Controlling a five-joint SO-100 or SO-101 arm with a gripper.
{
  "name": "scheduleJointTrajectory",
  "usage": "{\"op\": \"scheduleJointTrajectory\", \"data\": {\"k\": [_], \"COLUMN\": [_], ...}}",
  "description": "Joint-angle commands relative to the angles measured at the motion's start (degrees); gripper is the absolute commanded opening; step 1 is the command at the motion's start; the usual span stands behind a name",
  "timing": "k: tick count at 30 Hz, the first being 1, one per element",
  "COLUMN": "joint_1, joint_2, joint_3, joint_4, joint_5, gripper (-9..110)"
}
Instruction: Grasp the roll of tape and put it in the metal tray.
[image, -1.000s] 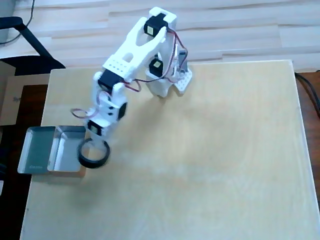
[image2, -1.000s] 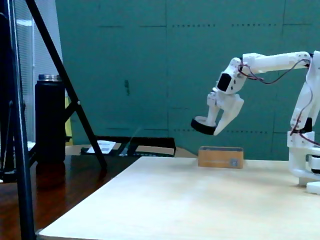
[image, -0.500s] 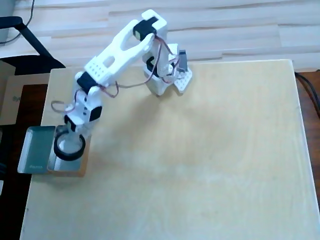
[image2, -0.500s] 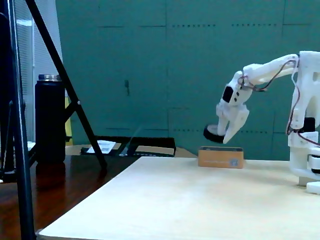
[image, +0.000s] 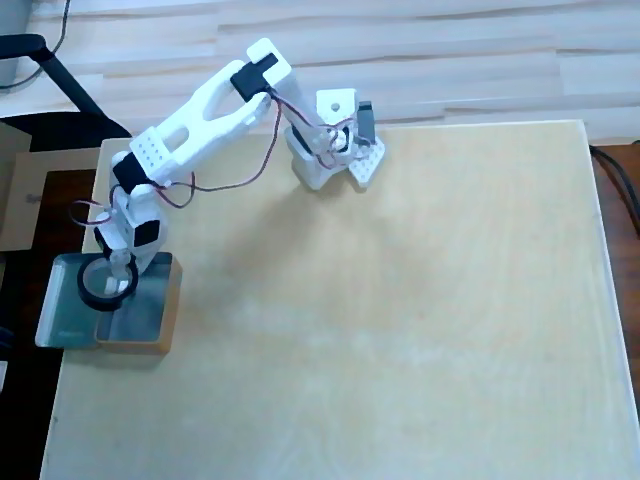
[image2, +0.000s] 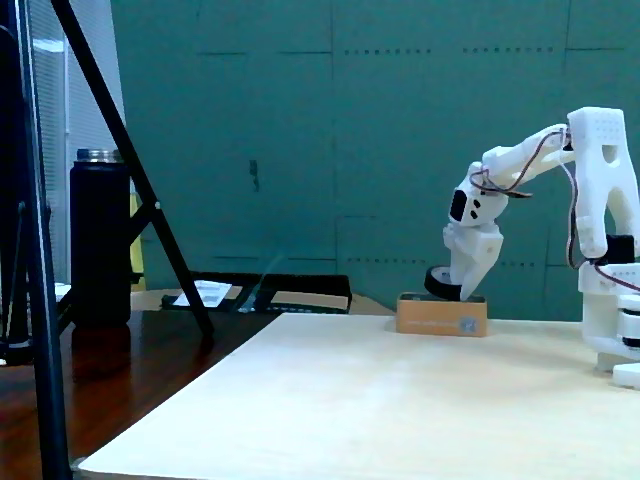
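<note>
The roll of tape (image: 84, 288) is a small black ring. My white gripper (image: 113, 284) is shut on its right side and holds it over the metal tray (image: 148, 322), at the table's left edge in the overhead view. The tray's inside is shiny and reflective, and its right wall looks tan. In the fixed view the gripper (image2: 462, 291) points down with the tape (image2: 438, 282) just above the rim of the tray (image2: 440, 316), which looks like a tan box. I cannot tell whether the tape touches the tray.
The arm's base (image: 335, 152) stands at the table's far edge. In the fixed view a black bottle (image2: 100, 236) and a dark tripod leg (image2: 140, 175) stand off the table to the left. The pale tabletop (image: 400, 330) stretches right of the tray.
</note>
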Motion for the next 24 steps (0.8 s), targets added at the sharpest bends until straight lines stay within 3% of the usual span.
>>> {"op": "scheduleJointTrajectory", "data": {"k": [1,8,15,24], "joint_1": [0.0,0.0,-0.09,-0.18], "joint_2": [0.26,0.26,1.32,1.32], "joint_3": [-2.46,-2.72,-4.39,-22.85], "joint_4": [0.53,1.67,3.78,19.16], "joint_5": [-0.53,-0.35,-0.18,-0.09], "gripper": [0,12,13,13]}}
